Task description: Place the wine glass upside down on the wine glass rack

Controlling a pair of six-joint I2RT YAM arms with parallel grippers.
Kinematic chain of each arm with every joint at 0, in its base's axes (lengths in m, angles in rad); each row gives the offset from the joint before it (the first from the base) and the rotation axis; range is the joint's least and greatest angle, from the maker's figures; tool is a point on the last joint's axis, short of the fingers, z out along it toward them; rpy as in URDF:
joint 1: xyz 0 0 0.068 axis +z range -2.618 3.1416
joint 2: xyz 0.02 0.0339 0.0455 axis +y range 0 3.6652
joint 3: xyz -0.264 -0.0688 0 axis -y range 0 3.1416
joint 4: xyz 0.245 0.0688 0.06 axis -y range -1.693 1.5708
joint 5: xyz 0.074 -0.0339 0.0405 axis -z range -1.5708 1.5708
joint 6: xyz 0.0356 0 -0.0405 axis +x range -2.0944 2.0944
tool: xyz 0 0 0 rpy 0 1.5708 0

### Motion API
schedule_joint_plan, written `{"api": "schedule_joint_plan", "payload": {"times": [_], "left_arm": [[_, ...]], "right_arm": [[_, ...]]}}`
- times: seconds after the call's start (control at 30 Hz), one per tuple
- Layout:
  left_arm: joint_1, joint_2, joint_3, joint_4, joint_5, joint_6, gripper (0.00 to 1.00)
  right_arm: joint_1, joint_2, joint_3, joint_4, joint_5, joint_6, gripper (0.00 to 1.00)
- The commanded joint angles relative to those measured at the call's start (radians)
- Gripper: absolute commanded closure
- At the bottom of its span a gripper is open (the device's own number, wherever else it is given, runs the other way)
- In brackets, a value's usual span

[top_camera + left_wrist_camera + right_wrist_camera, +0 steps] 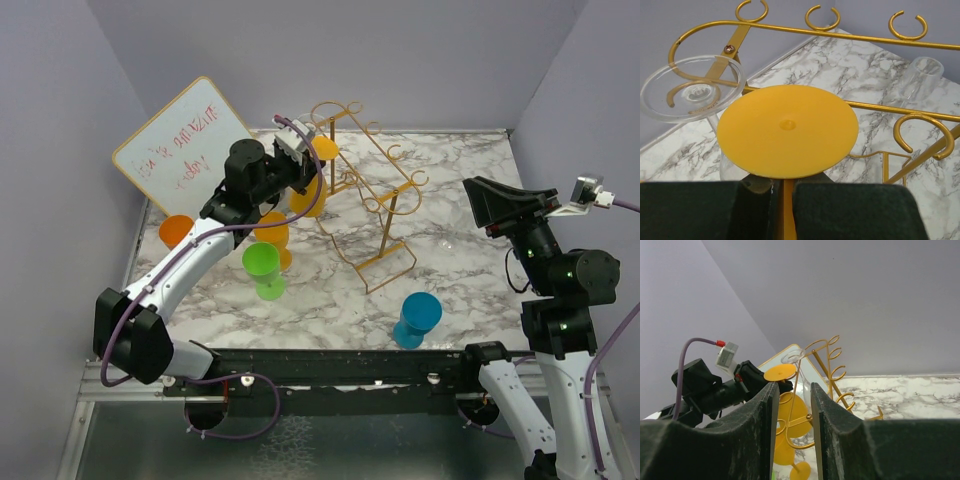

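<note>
My left gripper is shut on the stem of a yellow wine glass and holds it upside down, foot uppermost, with the stem between my fingers. The foot is level with the top rail of the gold wire wine glass rack, at its far left end. I cannot tell whether it touches the rail. A clear glass hangs upside down just left of it, its foot on a scroll hook. My right gripper is open and empty, raised at the right, facing the rack.
On the marble table stand an orange glass, a yellow-orange glass, a green glass and a blue glass. A whiteboard leans at the back left. Another clear glass shows behind the rail.
</note>
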Motion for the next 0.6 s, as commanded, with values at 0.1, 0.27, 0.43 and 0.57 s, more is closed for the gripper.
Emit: {"api": "schedule_joint_plan", "payload": {"times": [0.1, 0.27, 0.43, 0.57], "left_arm": [[0.003, 0.015, 0.003, 0.075, 0.048, -0.037, 1.0], [0.003, 0.029, -0.004, 0.084, 0.057, -0.065, 1.0], [0.003, 0.043, -0.008, 0.093, 0.067, -0.073, 0.96], [0.004, 0.047, -0.01, 0.097, 0.071, -0.08, 0.91]], "right_arm": [[0.001, -0.009, -0.01, -0.023, 0.019, -0.005, 0.64], [0.001, -0.014, -0.009, -0.027, 0.021, -0.01, 0.64], [0.002, -0.014, -0.007, -0.03, 0.023, -0.01, 0.64], [0.002, -0.014, -0.009, -0.032, 0.022, -0.008, 0.64]]}}
